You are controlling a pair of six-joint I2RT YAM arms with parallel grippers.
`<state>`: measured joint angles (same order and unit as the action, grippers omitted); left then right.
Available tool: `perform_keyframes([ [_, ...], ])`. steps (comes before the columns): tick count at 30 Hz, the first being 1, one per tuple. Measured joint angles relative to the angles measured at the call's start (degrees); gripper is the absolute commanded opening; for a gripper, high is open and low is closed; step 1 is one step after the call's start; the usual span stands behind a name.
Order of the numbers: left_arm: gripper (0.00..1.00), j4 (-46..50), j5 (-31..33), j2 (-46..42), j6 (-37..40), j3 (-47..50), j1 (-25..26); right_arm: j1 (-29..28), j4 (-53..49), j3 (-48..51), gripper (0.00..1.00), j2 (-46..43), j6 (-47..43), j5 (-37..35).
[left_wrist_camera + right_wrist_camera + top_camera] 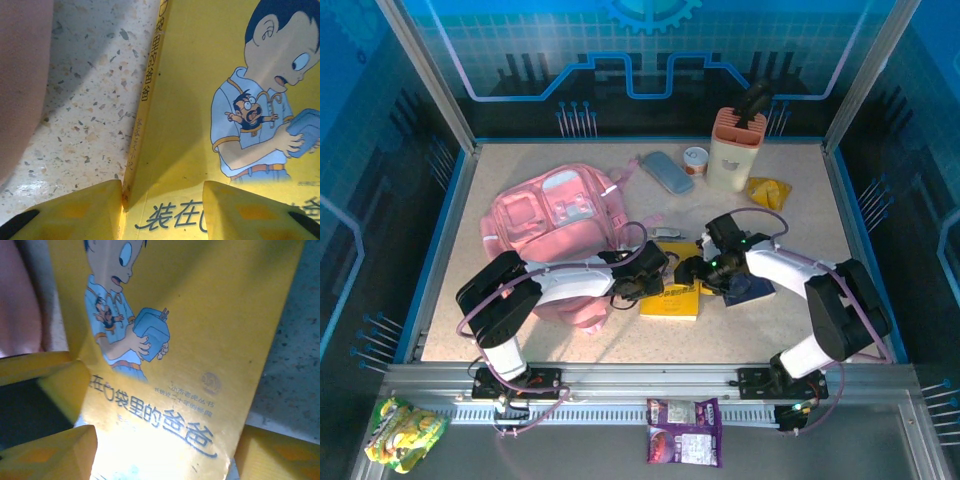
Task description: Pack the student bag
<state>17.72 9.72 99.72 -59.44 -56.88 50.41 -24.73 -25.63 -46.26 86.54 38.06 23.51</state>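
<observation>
Though flanked on both sides, yellow book (672, 298) not plainly clamped by either gripper. At the left gripper (162, 187): jaws part open, astride the spine edge, one finger (75, 212) tight against the spine on the speckled worktop (85, 100) side, the other over the cover. At the right gripper (165, 437): jaws wide, fingers (50, 452) either side of the title end of the cover; cannot tell whether pressing on its edges.

On the cover: a cartoon boy in a pale blue shirt, a tiny bespectacled man in the shirt pocket, a blue box in the hands. Blue title lettering, legible as "装在" from the left wrist and "口袋里的爸爸" from the right wrist; part of the same characters down the spine. Small print and a round emblem beside the title, too blurred to read.

From above: yellow book just near of the worktop's middle; just right of it, a dark blue book (757, 290) beneath the right arm. On the left half of the worktop, the student bag (555, 225), pale pockets up, near edge under the left arm, a strip of bare worktop between it and the spine.

Along the far edge: blue-grey pencil case (667, 172), small round tub (696, 160), beige pen holder (733, 150) with a pink top, crumpled yellow wrapper (767, 190). On the metal rail before the near edge: yellow-green packet (405, 432) and purple packet (685, 430), printing too small to read.
</observation>
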Motion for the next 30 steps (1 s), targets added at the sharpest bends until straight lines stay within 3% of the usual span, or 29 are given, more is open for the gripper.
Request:
perform_keyframes([
  [13,0.44,-0.04,-0.02,0.52,0.02,0.02,0.0,2.32,3.48,2.01,0.51,-3.82,1.51,7.67],
  [21,0.43,-0.04,-0.07,0.52,0.76,0.02,0.02,2.32,3.82,2.89,0.3,-3.82,-0.15,8.24],
  [30,0.49,-0.44,-0.31,0.31,1.46,0.04,0.02,2.86,4.57,4.61,0.06,-5.73,-0.63,7.8],
])
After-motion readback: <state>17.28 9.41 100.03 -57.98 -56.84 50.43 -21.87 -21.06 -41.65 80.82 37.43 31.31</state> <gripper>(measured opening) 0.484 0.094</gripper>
